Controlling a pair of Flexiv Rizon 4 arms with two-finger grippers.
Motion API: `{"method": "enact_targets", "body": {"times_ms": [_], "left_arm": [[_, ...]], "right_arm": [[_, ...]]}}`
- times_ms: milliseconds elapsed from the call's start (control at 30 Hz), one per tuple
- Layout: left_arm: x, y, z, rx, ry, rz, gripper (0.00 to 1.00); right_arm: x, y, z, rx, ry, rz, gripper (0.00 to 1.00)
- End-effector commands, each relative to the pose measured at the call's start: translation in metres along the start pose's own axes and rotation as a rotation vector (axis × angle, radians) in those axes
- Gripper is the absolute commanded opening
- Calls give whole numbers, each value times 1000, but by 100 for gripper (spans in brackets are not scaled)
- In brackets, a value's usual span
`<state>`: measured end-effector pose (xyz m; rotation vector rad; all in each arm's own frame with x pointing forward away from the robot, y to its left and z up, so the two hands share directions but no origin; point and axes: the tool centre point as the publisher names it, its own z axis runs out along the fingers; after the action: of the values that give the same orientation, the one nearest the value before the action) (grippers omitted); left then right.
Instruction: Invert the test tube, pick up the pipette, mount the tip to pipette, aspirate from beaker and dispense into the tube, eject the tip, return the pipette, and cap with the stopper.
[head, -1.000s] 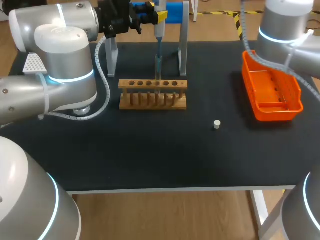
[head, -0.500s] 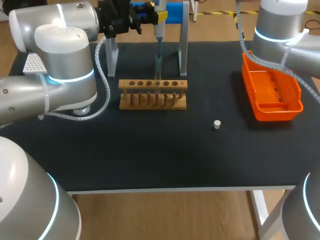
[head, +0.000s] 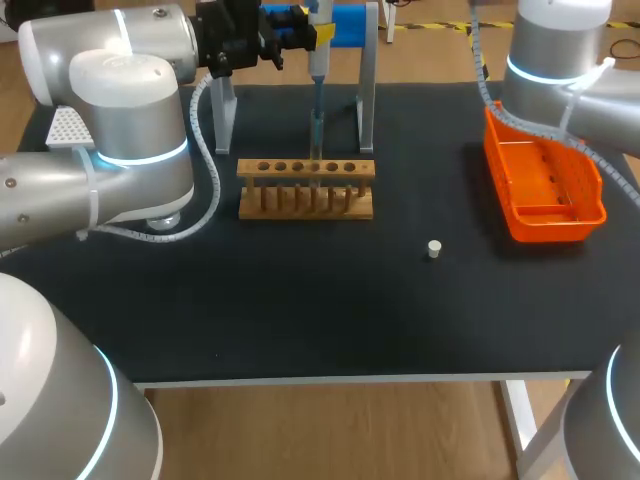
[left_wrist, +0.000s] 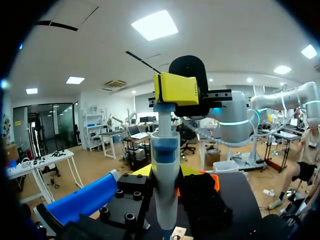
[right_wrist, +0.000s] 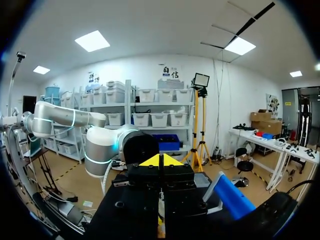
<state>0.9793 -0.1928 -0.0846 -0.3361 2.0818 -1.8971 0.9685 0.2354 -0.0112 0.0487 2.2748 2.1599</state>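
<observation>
My left gripper (head: 296, 28) is at the table's back, shut on the upright pipette (head: 318, 62). In the left wrist view the pipette (left_wrist: 165, 165), with its blue-grey top, stands between the fingers of my left gripper (left_wrist: 165, 174). The pipette's thin tip points down into a clear tube (head: 316, 135) in the wooden rack (head: 306, 188). A small white stopper (head: 433, 249) lies on the black mat to the rack's right. My right gripper (right_wrist: 160, 161) is shut on nothing, its yellow tips pressed together; only that arm's upper part shows in the head view.
An orange basket (head: 545, 185) sits at the right edge under my right arm. A grey pipette stand (head: 366, 90) rises behind the rack. A white perforated tip box (head: 66, 128) lies at the far left, partly behind my left arm.
My right arm has shifted slightly to the left. The left arm, the pipette and the stopper have stayed where they were.
</observation>
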Motion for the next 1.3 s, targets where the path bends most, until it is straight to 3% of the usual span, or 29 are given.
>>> {"method": "enact_targets", "body": {"times_ms": [33,1300], "left_arm": [[1,-2,1,5,-6,2,0],[1,-2,1,5,-6,2,0]], "right_arm": [[-3,-5,0,5,5,4,0],[-7,-31,5,18,12,57,0]]}}
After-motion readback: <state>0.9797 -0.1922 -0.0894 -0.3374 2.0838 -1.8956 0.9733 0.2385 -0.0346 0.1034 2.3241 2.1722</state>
